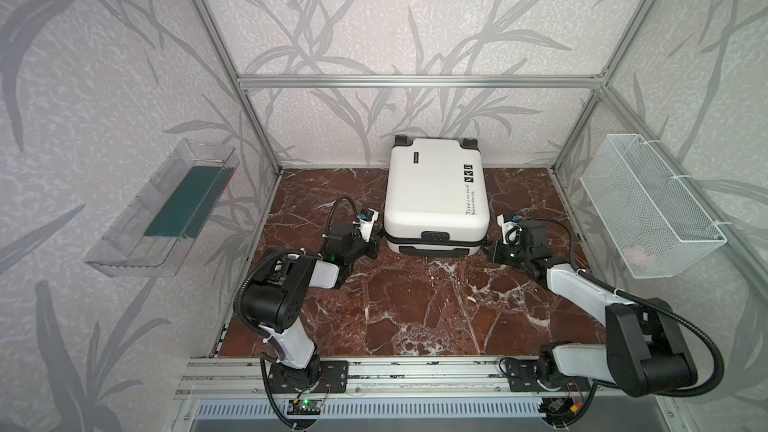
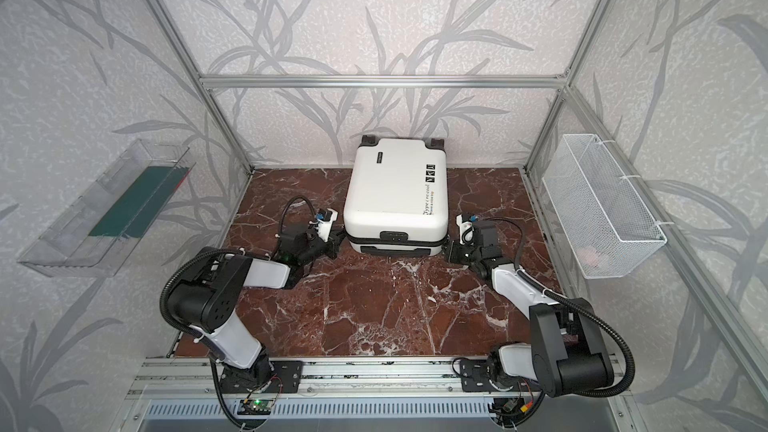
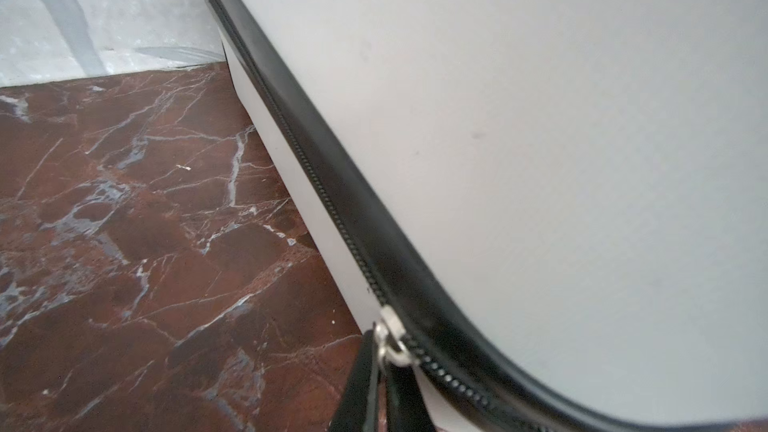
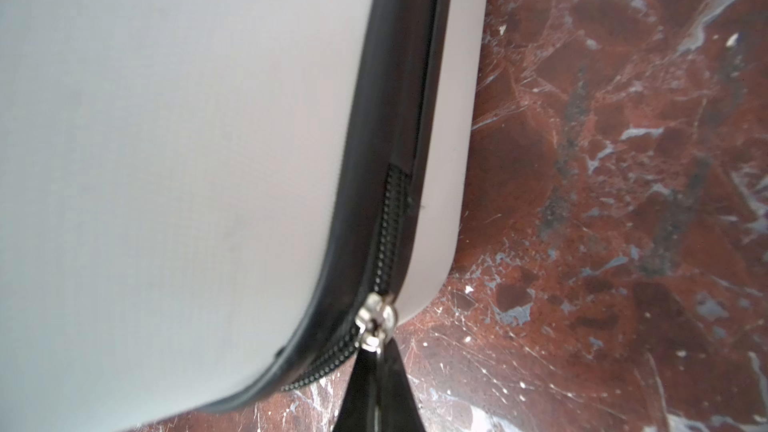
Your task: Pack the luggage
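Observation:
The luggage point(image 1: 434, 193) point(image 2: 395, 193), a white hard-shell suitcase, lies flat and closed against the back wall, wheels to the rear. My left gripper point(image 1: 376, 243) point(image 2: 338, 241) is at its near left corner. In the left wrist view its black fingers point(image 3: 365, 384) are shut on the pull of a silver zipper slider point(image 3: 390, 336) on the black zipper seam point(image 3: 316, 184). At the near right corner my right gripper point(image 1: 492, 249) point(image 2: 449, 249) pinches the pull of a second silver slider point(image 4: 376, 320), fingers point(image 4: 361, 388) pressed together.
A clear plastic bin point(image 1: 124, 234) holding a flat dark green item hangs on the left wall. On the right wall hangs a white wire mesh basket point(image 1: 648, 205) with something pale pink inside. Red-brown marble floor point(image 1: 415, 305) lies in front of the suitcase.

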You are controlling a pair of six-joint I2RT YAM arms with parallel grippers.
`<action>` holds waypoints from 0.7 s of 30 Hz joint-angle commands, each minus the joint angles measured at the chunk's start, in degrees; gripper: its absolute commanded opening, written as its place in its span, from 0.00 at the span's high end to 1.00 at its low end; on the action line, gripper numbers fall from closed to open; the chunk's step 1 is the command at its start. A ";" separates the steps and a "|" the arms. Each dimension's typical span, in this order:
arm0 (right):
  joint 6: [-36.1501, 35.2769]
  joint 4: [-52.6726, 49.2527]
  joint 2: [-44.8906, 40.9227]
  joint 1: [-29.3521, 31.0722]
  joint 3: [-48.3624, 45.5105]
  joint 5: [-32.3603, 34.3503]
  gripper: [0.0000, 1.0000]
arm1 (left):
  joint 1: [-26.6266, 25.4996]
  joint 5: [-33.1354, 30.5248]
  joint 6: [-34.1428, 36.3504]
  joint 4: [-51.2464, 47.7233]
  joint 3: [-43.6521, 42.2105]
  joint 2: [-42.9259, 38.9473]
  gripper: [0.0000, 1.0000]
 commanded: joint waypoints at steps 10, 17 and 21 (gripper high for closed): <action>-0.21 0.65 -0.73 0.63 -1.32 -4.05 1.00 | -0.38 -1.21 -2.85 -6.66 0.21 -8.42 1.00; -0.16 -0.25 -3.01 1.86 -4.04 -5.04 1.00 | -1.82 -5.17 -7.14 -14.80 1.80 -11.66 1.00; -2.29 -4.86 -5.91 5.64 -4.00 -1.27 1.00 | -2.31 -7.05 -8.36 -16.73 4.01 -10.13 1.00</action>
